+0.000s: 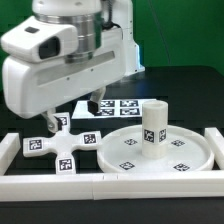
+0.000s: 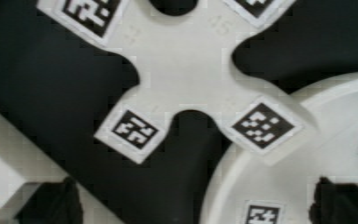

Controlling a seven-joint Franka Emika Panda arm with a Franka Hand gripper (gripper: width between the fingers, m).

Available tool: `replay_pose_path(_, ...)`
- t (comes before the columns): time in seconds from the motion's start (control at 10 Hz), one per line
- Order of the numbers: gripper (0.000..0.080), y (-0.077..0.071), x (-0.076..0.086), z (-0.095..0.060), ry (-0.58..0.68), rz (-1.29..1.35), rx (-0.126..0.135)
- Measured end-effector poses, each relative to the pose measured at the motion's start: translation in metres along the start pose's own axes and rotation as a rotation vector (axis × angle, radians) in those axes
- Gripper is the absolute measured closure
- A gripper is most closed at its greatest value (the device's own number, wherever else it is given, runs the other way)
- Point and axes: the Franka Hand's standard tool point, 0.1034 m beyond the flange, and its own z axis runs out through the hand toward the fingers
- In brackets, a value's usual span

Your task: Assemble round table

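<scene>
The white cross-shaped base (image 1: 60,146) lies flat on the black table at the exterior view's left, tags on its arms. To its right lies the large round top (image 1: 120,152), with the short cylinder leg (image 1: 153,124) standing upright on it. My gripper (image 1: 70,114) hangs above the cross base, open, with nothing between its fingers. In the wrist view the cross base (image 2: 179,70) fills the middle and the round top's rim (image 2: 327,140) curves in beside it. My gripper (image 2: 190,203) is left of the gap where the two parts meet. The leg is out of the wrist view.
White border rails run along the front (image 1: 90,186), the left (image 1: 8,150) and the right (image 1: 212,140). The marker board (image 1: 118,107) lies flat behind the round top. The arm's bulky white body (image 1: 60,55) hides the table's back left.
</scene>
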Motion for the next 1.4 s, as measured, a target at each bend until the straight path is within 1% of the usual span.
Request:
replay_pose_path(0.3, 0.0151, 0.002, -0.002, 0.0, 0.001, -0.014, 0.0)
replay_pose_path(0.4, 0.0151, 0.001, -0.006, 0.002, -0.014, -0.005, 0.021)
replay_pose_path(0.5, 0.0151, 0.003, -0.015, 0.007, -0.075, 0.033, 0.099)
replay_pose_path(0.6, 0.0151, 0.011, -0.012, 0.008, -0.109, 0.062, 0.132)
replay_pose_path(0.7, 0.0151, 0.01, -0.007, 0.007, -0.128, 0.104, 0.147)
replay_pose_path(0.8, 0.0151, 0.008, -0.006, 0.007, -0.135, 0.119, 0.152)
replay_pose_path(1.1, 0.0151, 0.009, -0.007, 0.008, -0.135, 0.122, 0.152)
replay_pose_path(1.2, 0.0151, 0.011, -0.011, 0.013, -0.135, 0.058, 0.164)
replay_pose_path(1.3, 0.0151, 0.016, -0.016, 0.02, -0.144, 0.04, 0.181)
replay_pose_path(1.4, 0.0151, 0.02, -0.016, 0.024, -0.148, 0.037, 0.185)
